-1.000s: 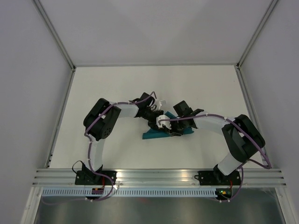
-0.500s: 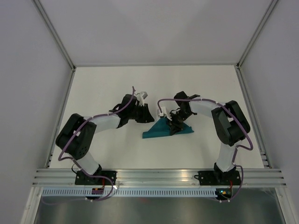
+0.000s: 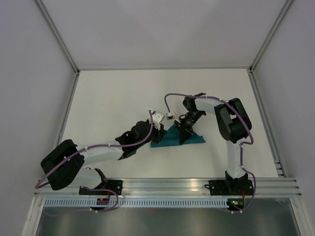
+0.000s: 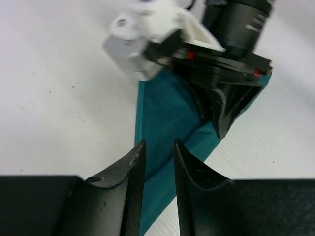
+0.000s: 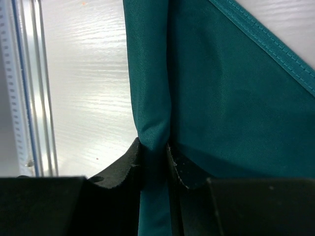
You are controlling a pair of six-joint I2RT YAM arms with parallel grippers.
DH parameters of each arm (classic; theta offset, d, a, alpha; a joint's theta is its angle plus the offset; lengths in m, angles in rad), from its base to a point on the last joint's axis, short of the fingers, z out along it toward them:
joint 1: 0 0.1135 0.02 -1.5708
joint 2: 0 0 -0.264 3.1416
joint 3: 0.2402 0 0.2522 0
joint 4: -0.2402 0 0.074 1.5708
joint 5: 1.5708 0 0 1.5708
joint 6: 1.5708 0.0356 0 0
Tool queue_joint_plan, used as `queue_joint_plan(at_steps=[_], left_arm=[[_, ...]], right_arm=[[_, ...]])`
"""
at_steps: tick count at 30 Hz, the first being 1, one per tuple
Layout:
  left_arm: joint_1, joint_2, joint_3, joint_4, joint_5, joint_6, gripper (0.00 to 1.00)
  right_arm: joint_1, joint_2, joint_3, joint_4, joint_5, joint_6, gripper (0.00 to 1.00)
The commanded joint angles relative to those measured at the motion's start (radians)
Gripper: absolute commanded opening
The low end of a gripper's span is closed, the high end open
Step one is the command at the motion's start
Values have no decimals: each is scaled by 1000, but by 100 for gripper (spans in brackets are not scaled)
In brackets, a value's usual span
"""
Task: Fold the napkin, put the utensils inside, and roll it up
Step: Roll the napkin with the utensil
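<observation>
- The napkin (image 3: 193, 139) lies folded into a teal triangle at the middle of the table (image 3: 123, 93), long edge toward the near side, point toward the far side.
- The right gripper (image 3: 183, 132) is down on the middle of that triangle, fingers pressed together on a raised ridge of cloth. I judge this hold is there to pin the fold, or to lift it so rolling can start.
- The left gripper (image 3: 158, 132) reaches in low from the near left and hovers at the napkin's left corner. Its jaws are only narrowly parted, which looks like lining up for a second hold on the edge.
- No knife shows in any view. It may be under the cloth or out of frame, I cannot tell which.
- The right wrist view settles the grip: a rounded tuck of cloth is squeezed between its dark fingers (image 5: 129, 164), with a stitched hem (image 5: 275, 54) running diagonally beyond. The overhead shows only black fingers over teal.
- The left wrist view adds the gap between its own fingers (image 4: 137, 162), teal showing through it, and the right gripper's tips planted on the cloth just ahead.
- The left tips do not touch the cloth.
</observation>
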Motion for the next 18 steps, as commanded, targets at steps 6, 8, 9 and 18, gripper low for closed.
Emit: queue_joint_plan(at_steps=[6,8,9,18], left_arm=[[-226,115,30,88,-183,407,38],[-284,154,45,88,-203,452,38],[-301,192,57,84,-208,485,38],[-401,309,96,99,-212,561,42]], right_arm=[[5,139,-5,-27,176,-36,14],[5,145,6,-35,176,-30,14],[7,150,10,-36,176,-27,14],[-4,164,21,-38,177,-12,14]])
